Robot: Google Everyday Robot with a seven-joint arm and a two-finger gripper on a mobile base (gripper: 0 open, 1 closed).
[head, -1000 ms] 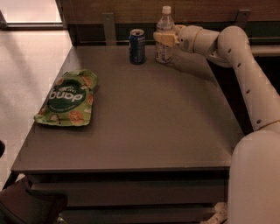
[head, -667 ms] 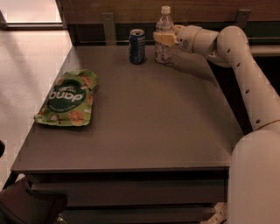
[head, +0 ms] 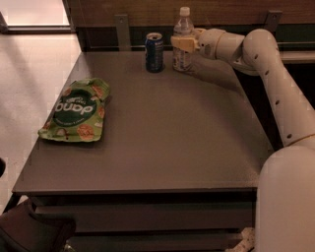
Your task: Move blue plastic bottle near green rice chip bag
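The table (head: pixel 162 147) carries the green rice chip bag (head: pixel 76 112) flat by its left edge, unmoved. At the far edge the blue plastic bottle (head: pixel 183 25) stands upright as before, just beside the can (head: pixel 154 51), with the gripper (head: pixel 181 43) clasped around its middle.

Surface (head: pixel 162 147): dark grey-brown rectangular table top, with a shelf frame (head: pixel 142 216) beneath the front edge. Back wall (head: pixel 138 7): brown wood panelling with upright metal brackets (head: pixel 122 30). Floor (head: pixel 29 88): pale, glossy, brightly lit at upper left. Hand (head: pixel 181 43): at the surface's far edge, right of centre.
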